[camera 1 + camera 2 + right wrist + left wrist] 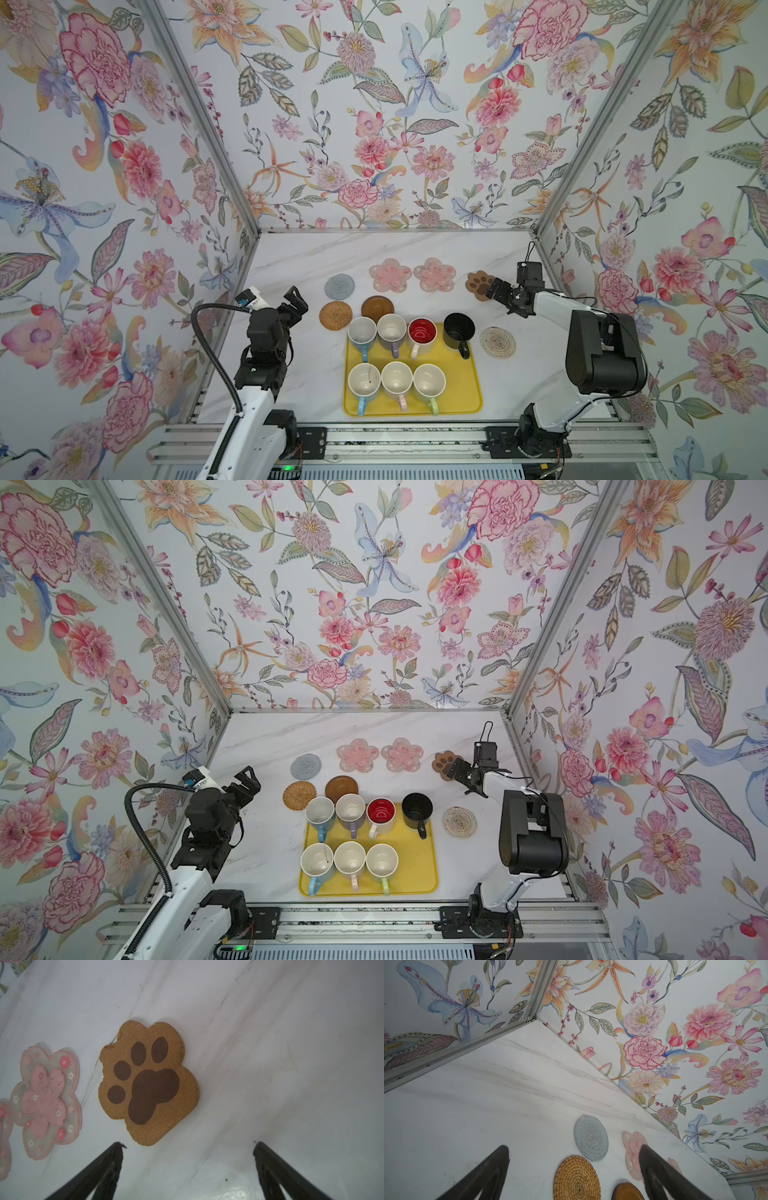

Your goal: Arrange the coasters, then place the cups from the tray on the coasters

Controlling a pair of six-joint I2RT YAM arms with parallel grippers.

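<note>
Overlapping one edge of the flat brown paw-shaped coaster (476, 279) in both top views, the right tool (491, 292) is held low over the white marbled table (291, 257), jaws spread wide and nothing gripped; in the right wrist view the paw is seen whole and clear of the fingertips (117, 1149). The left tool (297, 300) is raised at the table's left side, equally wide open and empty. In the left wrist view one pink flower-shaped coaster (632, 1150) is half hidden behind a dark finger (654, 1167), and the round woven rattan coaster (577, 1178) and dark brown wooden disc coaster (627, 1191) are cut off by the frame edge; only the round grey-blue knit coaster (591, 1137) is shown entire. From above, the wooden disc is partly screened by the lilac cup (392, 329). All seven handled cups (396, 377) are stood upright on the large yellow rectangular tray (465, 390) at the near middle of the table, four behind and three in front; their outer colours are largely hidden, mostly pale insides being shown. The second pink flower coaster (434, 274) is laid beside the first in the far row, and the cream rope spiral coaster (497, 342) just right of the tray, by the black cup (459, 330).
</note>
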